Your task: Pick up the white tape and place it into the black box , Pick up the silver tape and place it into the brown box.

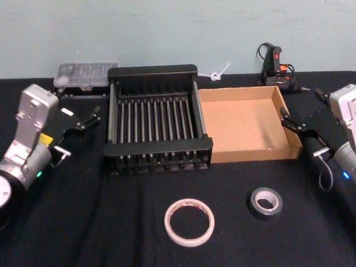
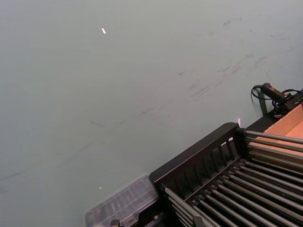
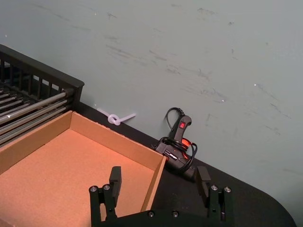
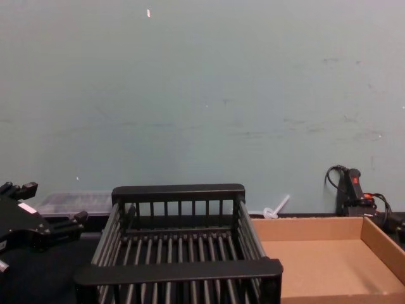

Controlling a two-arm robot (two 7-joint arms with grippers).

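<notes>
Two rolls lie flat on the black table's near side in the head view: white tape (image 1: 189, 222) ahead of the black box (image 1: 158, 118), silver tape (image 1: 266, 202) just right of it, nearer the brown box (image 1: 245, 123). Left gripper (image 1: 83, 119) and right gripper (image 1: 297, 125) hover spread and empty beside their boxes, well behind the rolls. Right wrist view: fingers (image 3: 115, 178) apart over the tray's corner. Head view: both boxes empty, with open cloth around the rolls for reaching.

Workshop, scuffed wall (image 4: 202, 95), glue gun (image 3: 179, 142)
</notes>
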